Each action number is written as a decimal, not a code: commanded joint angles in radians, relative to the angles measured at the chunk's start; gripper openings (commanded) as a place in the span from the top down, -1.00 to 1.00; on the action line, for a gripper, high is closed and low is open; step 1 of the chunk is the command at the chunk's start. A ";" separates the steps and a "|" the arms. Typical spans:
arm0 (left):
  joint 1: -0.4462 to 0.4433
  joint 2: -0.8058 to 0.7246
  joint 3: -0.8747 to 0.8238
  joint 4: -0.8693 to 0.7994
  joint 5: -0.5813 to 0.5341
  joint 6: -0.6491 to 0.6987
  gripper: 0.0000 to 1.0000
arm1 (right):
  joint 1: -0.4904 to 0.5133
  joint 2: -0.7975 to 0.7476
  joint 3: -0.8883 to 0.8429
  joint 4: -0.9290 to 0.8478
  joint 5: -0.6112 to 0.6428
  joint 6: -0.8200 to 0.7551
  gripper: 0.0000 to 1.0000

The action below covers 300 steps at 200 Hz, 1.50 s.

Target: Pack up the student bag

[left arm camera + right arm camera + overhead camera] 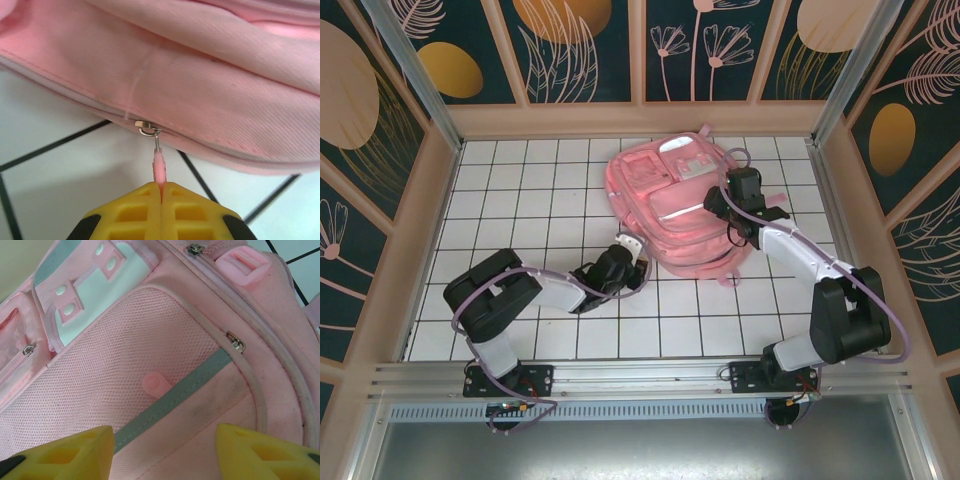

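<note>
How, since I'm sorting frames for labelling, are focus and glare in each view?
Top view: even light, sharp, no glare on the bag. Left wrist view: zipper pull crisp, white tiles washed out. Right wrist view: mesh pocket sharp, yellow fingers blurry.

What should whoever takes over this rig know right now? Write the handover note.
Left hand: shut on the pink zip pull at the bag's near edge.
Right hand: open over the bag's front, holding nothing.
Bag: flat on the table, front up.
Done: pull gripped.
Left: work the zip. I cannot tell whether it is open or closed.
</note>
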<state>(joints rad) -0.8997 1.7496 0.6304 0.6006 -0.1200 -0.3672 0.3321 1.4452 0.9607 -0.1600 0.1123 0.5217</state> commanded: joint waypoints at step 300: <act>-0.269 0.157 0.408 -0.229 0.056 -0.023 0.10 | -0.002 -0.106 -0.080 0.003 0.030 -0.003 -0.14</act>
<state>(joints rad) -1.1561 1.9633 1.0565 0.4007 -0.0437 -0.3740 0.3336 1.3987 0.9180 -0.1535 0.1165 0.5217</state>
